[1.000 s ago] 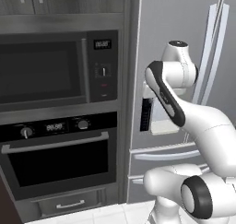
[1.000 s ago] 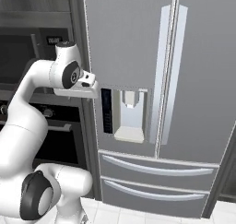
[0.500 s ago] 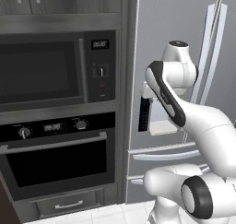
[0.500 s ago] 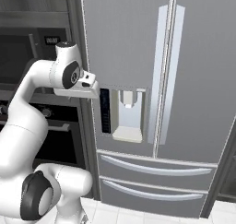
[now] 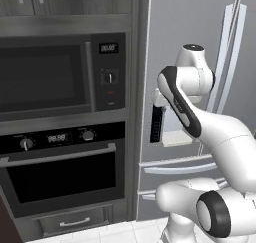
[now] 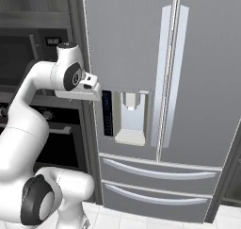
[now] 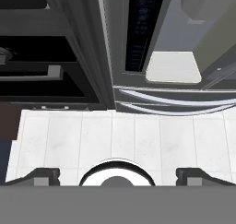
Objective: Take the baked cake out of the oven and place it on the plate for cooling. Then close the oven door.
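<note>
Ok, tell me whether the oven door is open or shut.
Shut. The oven door stands upright and flush with the oven front, its silver handle running across just under the knobs.

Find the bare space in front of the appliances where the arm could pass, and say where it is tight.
Free: the white tiled floor bordered by the oven door and the fridge drawers. Tight: the arm's wrist sits close to the fridge's water dispenser. The tool hangs open over the tiles.
</note>
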